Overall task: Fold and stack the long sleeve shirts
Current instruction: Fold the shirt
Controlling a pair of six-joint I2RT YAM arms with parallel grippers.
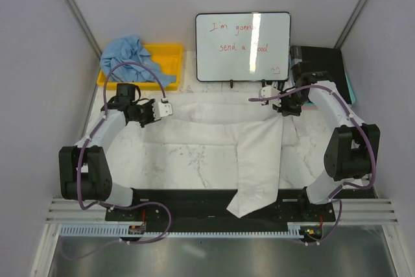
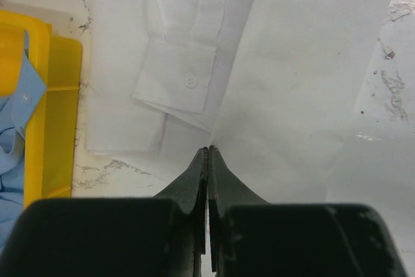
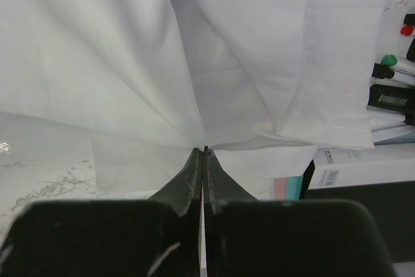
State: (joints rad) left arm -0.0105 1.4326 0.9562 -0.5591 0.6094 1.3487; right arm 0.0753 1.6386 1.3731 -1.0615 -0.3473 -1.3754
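Observation:
The white long sleeve shirt [image 1: 214, 134] lies spread across the marble table, and one part of it [image 1: 249, 192] hangs over the near edge. My left gripper [image 1: 166, 109] is shut on its far left edge. In the left wrist view the shut tips [image 2: 209, 149] meet the cloth [image 2: 292, 63] just below a buttoned cuff [image 2: 175, 82]. My right gripper [image 1: 265, 92] is shut on the far right edge. In the right wrist view folds of the shirt [image 3: 97, 63] radiate from the tips [image 3: 205, 149]. The light blue shirt [image 1: 130, 53] lies crumpled in the yellow bin [image 1: 165, 53].
The yellow bin [image 2: 61, 108] with the blue shirt [image 2: 13, 134] is just beyond the left gripper. A whiteboard [image 1: 243, 47] stands at the back centre. A black box [image 1: 324, 60], markers [image 3: 392, 63] and a white carton [image 3: 363, 160] sit at the back right.

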